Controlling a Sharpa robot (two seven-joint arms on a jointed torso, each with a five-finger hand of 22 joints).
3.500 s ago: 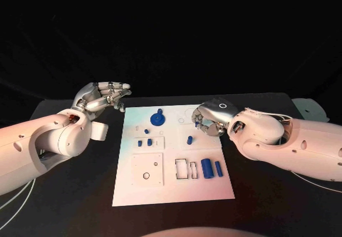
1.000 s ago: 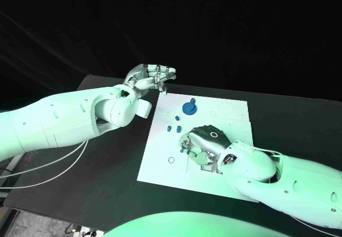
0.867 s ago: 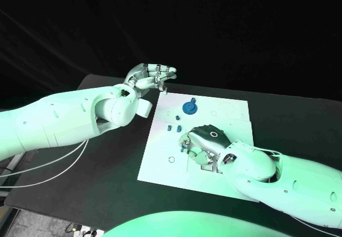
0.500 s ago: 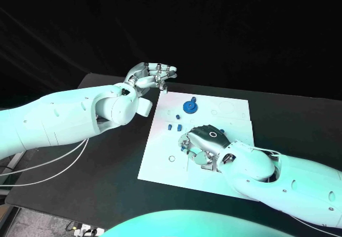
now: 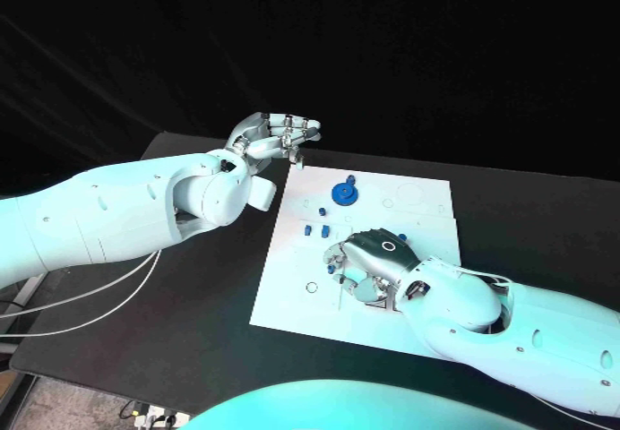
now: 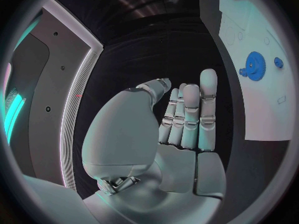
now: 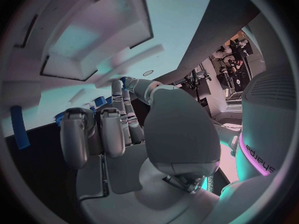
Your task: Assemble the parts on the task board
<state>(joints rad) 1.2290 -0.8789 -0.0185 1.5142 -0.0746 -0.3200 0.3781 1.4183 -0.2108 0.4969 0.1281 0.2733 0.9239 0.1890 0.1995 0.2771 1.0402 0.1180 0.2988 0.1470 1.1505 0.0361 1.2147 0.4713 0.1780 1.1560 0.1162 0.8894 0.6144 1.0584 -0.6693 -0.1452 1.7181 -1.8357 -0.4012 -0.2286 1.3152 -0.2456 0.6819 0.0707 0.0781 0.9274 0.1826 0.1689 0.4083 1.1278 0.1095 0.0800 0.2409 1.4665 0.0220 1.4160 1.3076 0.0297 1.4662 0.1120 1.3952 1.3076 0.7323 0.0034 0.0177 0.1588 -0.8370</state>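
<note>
Board first: the white rectangular task board point(image 5: 420, 202) lies flat in the middle of the black table point(image 5: 193, 296), its long axis running from the far edge toward the robot, a bit skewed in the head view. Near its far end sits a blue gear-shaped round part point(image 5: 344, 193), lying flat, and a few small blue peg-like parts point(image 5: 310, 231) stand just beside it toward the middle of the board. There's a little ring outline point(image 5: 312, 288) on the near left part of the plate.

Right hand point(image 5: 368, 264) is hovering above the middle of the board, palm facing down, fingers curled over the recessed pockets there. The right wrist view shows small blue pieces point(image 7: 99, 102) right at its fingertips, plus a blue bar-shaped piece point(image 7: 20, 127) lying well apart from them. Can't tell if it's actually pinching one or just touching, honestly.

Left hand point(image 5: 271, 137) hangs off the board's far left corner, above the table, fingers straight and close together, nothing in it.
</note>
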